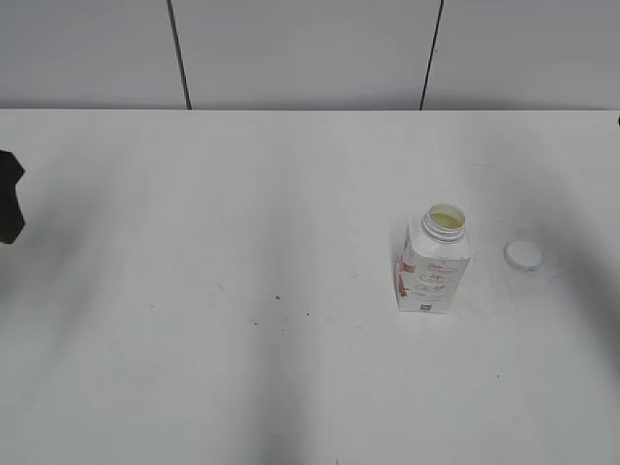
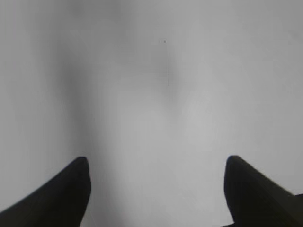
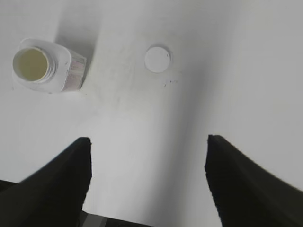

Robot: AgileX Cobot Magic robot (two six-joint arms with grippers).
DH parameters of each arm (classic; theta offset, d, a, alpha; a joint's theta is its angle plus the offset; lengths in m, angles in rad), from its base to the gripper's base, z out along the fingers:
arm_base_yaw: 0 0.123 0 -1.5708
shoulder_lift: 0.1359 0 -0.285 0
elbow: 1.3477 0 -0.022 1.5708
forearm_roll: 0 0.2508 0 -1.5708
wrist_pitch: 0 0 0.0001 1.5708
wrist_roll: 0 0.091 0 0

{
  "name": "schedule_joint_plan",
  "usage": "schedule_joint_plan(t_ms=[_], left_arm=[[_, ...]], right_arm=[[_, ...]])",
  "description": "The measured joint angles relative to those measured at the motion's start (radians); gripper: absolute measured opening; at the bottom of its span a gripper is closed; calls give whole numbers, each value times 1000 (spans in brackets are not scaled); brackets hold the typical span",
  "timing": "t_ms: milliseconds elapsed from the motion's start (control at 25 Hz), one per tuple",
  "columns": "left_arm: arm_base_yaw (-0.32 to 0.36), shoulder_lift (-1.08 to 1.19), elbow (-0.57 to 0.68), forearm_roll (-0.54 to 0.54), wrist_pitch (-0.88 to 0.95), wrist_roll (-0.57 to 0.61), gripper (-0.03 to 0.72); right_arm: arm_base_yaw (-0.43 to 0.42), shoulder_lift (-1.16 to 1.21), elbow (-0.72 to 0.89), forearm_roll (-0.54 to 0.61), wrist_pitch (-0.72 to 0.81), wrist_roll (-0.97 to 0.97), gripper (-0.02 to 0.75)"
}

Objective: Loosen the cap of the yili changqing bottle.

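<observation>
The yili changqing bottle (image 1: 434, 266) stands upright on the white table, right of centre, with its neck open and pale liquid showing inside. It also shows in the right wrist view (image 3: 47, 65) at the upper left. The white cap (image 1: 523, 255) lies flat on the table to the right of the bottle, apart from it; it also shows in the right wrist view (image 3: 157, 59). My right gripper (image 3: 147, 142) is open and empty, held above the table, away from both. My left gripper (image 2: 156, 163) is open and empty over bare table.
A dark part of the left arm (image 1: 10, 197) shows at the left edge of the exterior view. The white table (image 1: 242, 291) ends at a grey panelled wall (image 1: 300, 53) at the back.
</observation>
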Motion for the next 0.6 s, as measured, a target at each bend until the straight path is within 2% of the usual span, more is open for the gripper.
schedule_joint_plan(t_ms=[360,600], left_arm=[[0,-247,227,-86,-26,0,533],[0,-495,395,-95,-19,0,533]], right_arm=[[0,-210,227,58,-17,0,587],[0,-368,380,66,-20,0,587]])
